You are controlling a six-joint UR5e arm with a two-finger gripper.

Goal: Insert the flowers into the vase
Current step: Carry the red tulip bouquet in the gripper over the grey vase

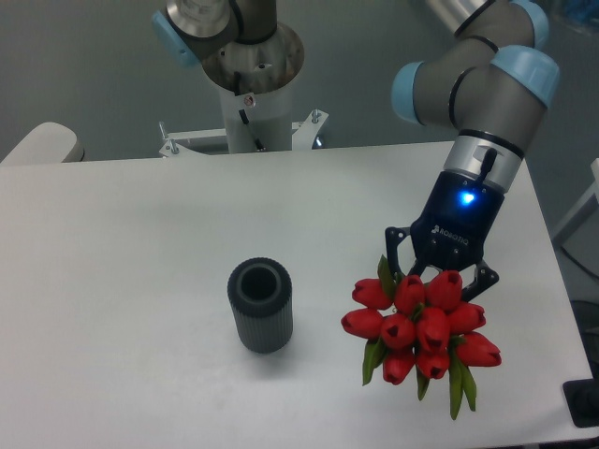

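The vase (261,305), a dark grey ribbed cylinder with a thick round rim, stands upright on the white table (122,243), left of centre. The flowers (420,327), a tight bunch of red tulip heads with green leaves, are at the right, well apart from the vase. My gripper (438,278) comes down from the upper right, directly behind the bunch. Its fingers close in around the stem end. The fingertips and stems are hidden behind the tulip heads. The bunch appears held well above the table, heads toward the camera.
The arm's base column (251,103) stands at the back edge of the table. The table's right edge (552,271) runs close to the gripper. A pale rounded object (39,145) sits beyond the back left corner, and a dark object (585,404) is at the far right.
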